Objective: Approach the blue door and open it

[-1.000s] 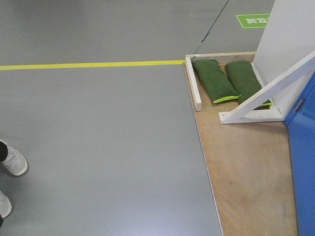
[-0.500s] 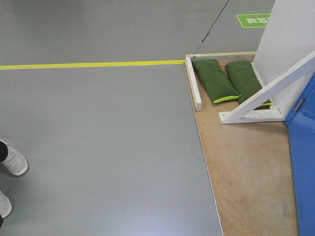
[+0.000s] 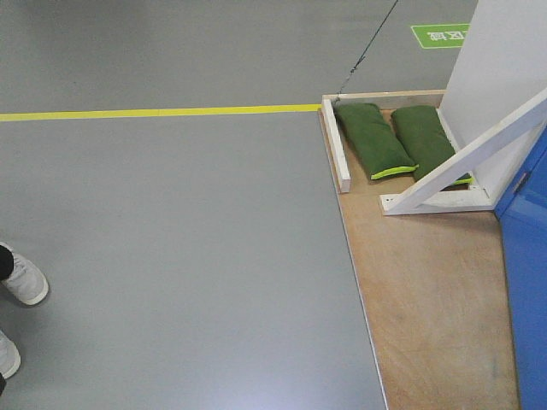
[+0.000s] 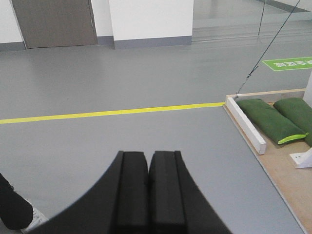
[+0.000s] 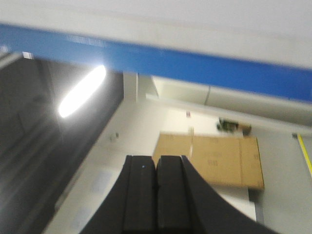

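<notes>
- Blue door (image 3: 526, 282): glossy panel at the far right edge of your front view, along the right side of the plywood platform (image 3: 427, 290), just beside the white diagonal brace (image 3: 466, 154).
- Green sandbags (image 3: 373, 139): two, side by side on the platform, one partly under the brace.
- Yellow floor line (image 3: 162, 112): crosses the grey floor to the platform corner.
- Left end effector (image 4: 147, 163): your fingers are pressed together, holding nothing, above the floor.
- Right end effector (image 5: 156, 168): likewise closed on nothing; its view is blurred.
</notes>
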